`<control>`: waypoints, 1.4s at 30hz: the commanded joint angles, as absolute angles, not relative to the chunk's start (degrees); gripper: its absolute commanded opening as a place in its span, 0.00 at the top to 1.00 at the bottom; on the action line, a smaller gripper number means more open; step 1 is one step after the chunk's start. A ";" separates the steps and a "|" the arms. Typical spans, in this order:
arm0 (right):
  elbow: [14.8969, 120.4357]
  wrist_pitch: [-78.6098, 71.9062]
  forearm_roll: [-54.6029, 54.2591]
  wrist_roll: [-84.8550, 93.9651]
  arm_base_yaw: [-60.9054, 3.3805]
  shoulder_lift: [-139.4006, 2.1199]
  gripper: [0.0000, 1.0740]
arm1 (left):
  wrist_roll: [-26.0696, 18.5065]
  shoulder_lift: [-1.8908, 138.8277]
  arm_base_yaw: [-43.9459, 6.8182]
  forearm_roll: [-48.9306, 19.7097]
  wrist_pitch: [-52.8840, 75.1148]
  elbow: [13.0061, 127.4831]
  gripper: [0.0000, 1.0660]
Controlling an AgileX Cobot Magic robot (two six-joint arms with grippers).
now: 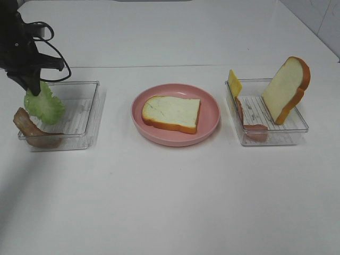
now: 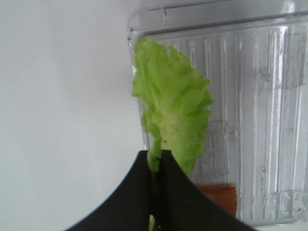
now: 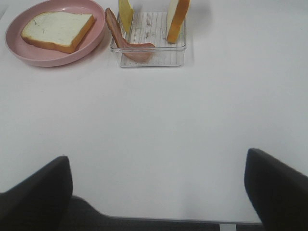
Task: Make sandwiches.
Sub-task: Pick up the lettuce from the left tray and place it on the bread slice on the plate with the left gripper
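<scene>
Left gripper (image 2: 155, 159) was pinched shut on lettuce (image 2: 173, 106) at one end, hanging over left tray (image 1: 87, 109) | right gripper (image 3: 156, 190) wide, empty | lettuce judged light, floppy, tearable: firm rib-end hold suited | bread (image 1: 172, 112) lay on plate (image 1: 210, 127)

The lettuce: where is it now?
Exterior high view, left side: the lettuce is at the left tray, pinched by the left gripper, beside the bacon.

bright even light, soft shadows, wrist views slightly blurred
</scene>
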State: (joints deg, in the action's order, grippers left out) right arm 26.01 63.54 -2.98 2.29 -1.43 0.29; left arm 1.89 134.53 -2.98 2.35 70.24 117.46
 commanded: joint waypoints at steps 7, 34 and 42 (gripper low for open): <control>25.90 63.25 -2.92 2.58 -1.38 1.49 0.12 | 4.24 127.48 -3.44 0.00 75.23 118.95 1.00; 25.90 63.25 -3.09 2.58 -1.38 1.49 0.12 | -11.46 129.60 -22.40 -33.46 65.72 119.18 1.00; 25.90 63.25 -3.09 2.58 -1.38 1.49 0.12 | -13.87 135.79 -26.47 -35.52 60.68 122.61 1.00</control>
